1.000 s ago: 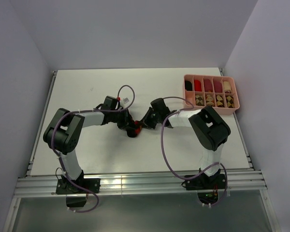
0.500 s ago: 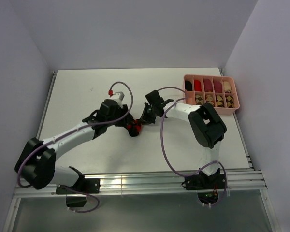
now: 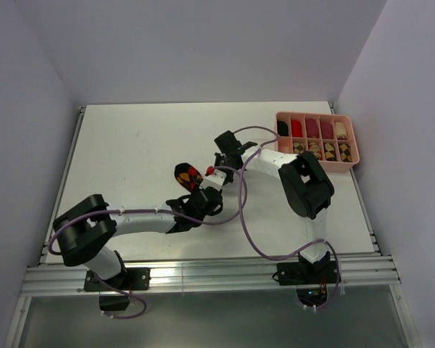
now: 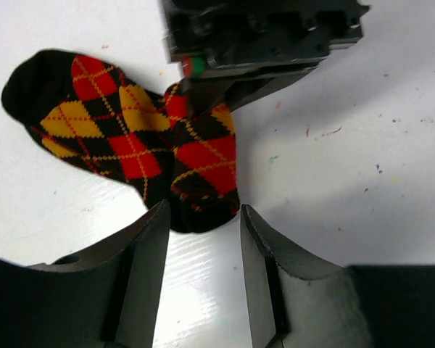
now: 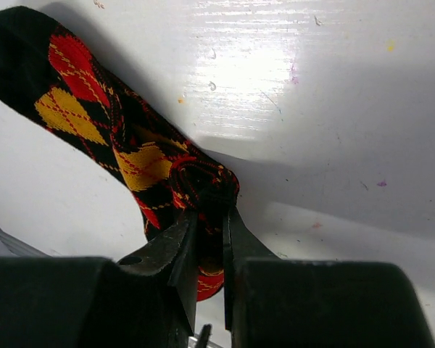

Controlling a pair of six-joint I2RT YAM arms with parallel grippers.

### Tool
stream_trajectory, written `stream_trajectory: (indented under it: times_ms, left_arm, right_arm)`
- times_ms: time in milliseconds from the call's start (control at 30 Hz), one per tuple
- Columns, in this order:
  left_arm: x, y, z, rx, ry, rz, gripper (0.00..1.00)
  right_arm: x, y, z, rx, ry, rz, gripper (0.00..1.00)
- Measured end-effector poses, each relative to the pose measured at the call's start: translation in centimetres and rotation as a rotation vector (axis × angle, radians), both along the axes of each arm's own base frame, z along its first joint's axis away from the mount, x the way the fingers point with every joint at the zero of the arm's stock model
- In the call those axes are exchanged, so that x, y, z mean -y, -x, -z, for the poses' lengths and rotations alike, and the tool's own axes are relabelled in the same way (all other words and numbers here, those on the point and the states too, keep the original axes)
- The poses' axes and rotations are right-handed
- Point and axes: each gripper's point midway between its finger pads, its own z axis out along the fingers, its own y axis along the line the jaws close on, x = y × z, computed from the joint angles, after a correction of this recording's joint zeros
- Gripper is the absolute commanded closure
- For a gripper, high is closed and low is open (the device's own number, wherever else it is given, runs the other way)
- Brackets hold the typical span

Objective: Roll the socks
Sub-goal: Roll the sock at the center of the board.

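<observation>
White speckled bench (image 3: 130, 145), plain pale walls (image 3: 203, 51). I see right claw (image 5: 210, 210) pinching the black-red-orange sock (image 4: 123, 138); left claw (image 4: 203, 210) open.

sock (image 3: 188, 175) on table (image 3: 123, 145), tray (image 3: 315, 114) at far right

Pink tray (image 3: 315, 114) sitting at the white table's (image 3: 130, 145) far right corner; plain rolls (image 3: 297, 128) (black, red, pink, cream) filling its back row.
</observation>
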Motion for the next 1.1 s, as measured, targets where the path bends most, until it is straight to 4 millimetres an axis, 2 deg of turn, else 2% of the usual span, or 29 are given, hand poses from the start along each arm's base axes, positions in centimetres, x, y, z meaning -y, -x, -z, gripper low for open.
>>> stream_trajectory:
  times_ms: [200,400,700,900,933,967,1067,1100]
  left_arm:
    - [1.5,-0.9,0.4,0.077,-0.066,0.015,0.52]
    - [1.9,-2.0,0.4,0.141,-0.110,0.010,0.53]
    - [2.0,-2.5,2.8,0.133,-0.188,-0.003,0.60]
    - [1.6,-2.8,3.2,0.130,-0.191,-0.059,0.72]
    - [1.5,-2.8,3.3,0.126,-0.187,-0.070,0.76]
    - [1.4,-2.9,3.3,0.122,-0.184,-0.080,0.86]
    - [1.1,-3.1,3.4,0.107,-0.169,-0.110,0.99]
    - [1.0,-3.2,3.4,0.102,-0.165,-0.118,0.99]
  right_arm:
    - [0.1,0.2,0.1,-0.006,0.006,-0.006,1.00]
    - [0.1,0.3,0.1,-0.010,0.003,-0.012,1.00]
    - [0.0,0.5,0.0,-0.015,-0.002,-0.022,1.00]
    - [0.0,0.5,0.1,-0.013,-0.004,-0.029,1.00]
    - [-0.1,0.5,0.0,-0.012,-0.007,-0.029,1.00]
    - [-0.1,0.4,0.0,-0.011,-0.009,-0.031,1.00]
    - [-0.5,0.2,0.0,-0.003,-0.024,-0.036,1.00]
    - [-0.6,0.1,-0.1,0.001,-0.030,-0.038,1.00]
